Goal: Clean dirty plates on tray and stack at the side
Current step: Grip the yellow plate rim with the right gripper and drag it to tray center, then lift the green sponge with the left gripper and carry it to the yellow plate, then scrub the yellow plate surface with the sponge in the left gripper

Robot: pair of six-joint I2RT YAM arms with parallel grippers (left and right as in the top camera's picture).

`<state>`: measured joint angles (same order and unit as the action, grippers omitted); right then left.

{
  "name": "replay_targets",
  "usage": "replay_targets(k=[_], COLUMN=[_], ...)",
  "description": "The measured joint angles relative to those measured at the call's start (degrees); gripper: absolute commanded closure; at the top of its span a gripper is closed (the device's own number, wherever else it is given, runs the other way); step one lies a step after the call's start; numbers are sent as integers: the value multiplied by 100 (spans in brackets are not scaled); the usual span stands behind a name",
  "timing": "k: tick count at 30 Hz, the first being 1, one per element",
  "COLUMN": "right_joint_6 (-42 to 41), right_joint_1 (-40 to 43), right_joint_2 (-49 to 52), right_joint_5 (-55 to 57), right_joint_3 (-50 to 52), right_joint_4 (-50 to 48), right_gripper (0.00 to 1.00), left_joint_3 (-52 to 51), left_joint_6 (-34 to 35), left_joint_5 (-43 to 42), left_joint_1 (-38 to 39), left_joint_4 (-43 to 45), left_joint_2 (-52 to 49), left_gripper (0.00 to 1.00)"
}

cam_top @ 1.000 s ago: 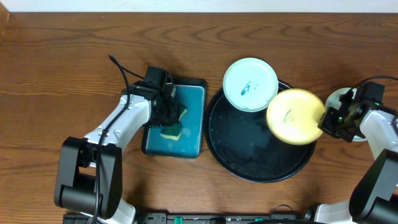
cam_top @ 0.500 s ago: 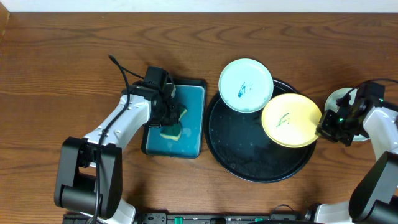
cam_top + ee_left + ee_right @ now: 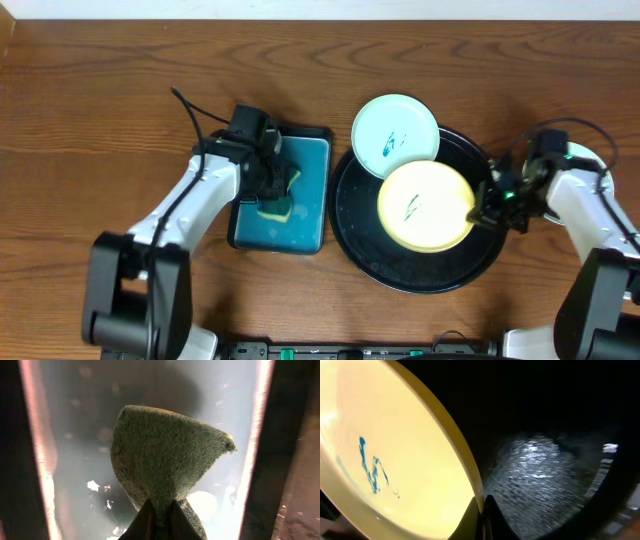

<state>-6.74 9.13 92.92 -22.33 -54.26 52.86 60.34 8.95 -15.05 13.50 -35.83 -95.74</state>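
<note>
**A:** Where is the yellow plate (image 3: 425, 205) sitting?

**B:** It is lying face up and roughly level over the middle of the black tray (image 3: 400, 268). The right fingers (image 3: 487, 209) are pinching its right-hand rim, closed hard on the edge. I cannot tell whether its underside is touching the tray.

**A:** And what is the other arm doing?

**B:** The left fingers (image 3: 268, 184) are squeezing the sponge (image 3: 279, 207) across its middle. Its broad green pad is facing up above the teal tray (image 3: 310, 165) on the worktop.

**A:** So which way is the wipe heading?

**B:** To the robot's right, I am judging. The plate is lying to the right of the sponge, beyond the teal tray's rim and the black tray's left rim. From the right fingers the plate is stretching back toward the left arm. That is putting the teal scribble (image 3: 411, 207) at its centre within the sponge's reach.

**A:** Is anything standing in the way?

**B:** A mint plate (image 3: 396, 135) is resting on the tray's far rim, just beside the yellow one. The sponge should be passing nearer than that.
</note>
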Motion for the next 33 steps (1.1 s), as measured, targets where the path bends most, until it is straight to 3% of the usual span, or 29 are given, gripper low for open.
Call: replay_targets(k=[10,17,25,33], right_joint_6=[-398,-780,-940,-946], right_joint_1=[-732,-922,-975,-975], right_joint_2=[-35,-155,-160,-160], right_joint_5=[0,-17,0,-7], right_joint_3=[1056,1213,1217,1222], right_joint_4=[-1182,-1550,-1554,-1541], right_gripper=[99,99,99,99], left_joint_3=[0,0,0,0], left_joint_6=[92,153,203,750], left_joint_5=[-271,-636,-739,-774], left_joint_1=[74,870,2251,3091], left_joint_4=[-46,72,1104,2288], left_joint_2=[876,874,874,448], left_gripper=[92,93,92,92])
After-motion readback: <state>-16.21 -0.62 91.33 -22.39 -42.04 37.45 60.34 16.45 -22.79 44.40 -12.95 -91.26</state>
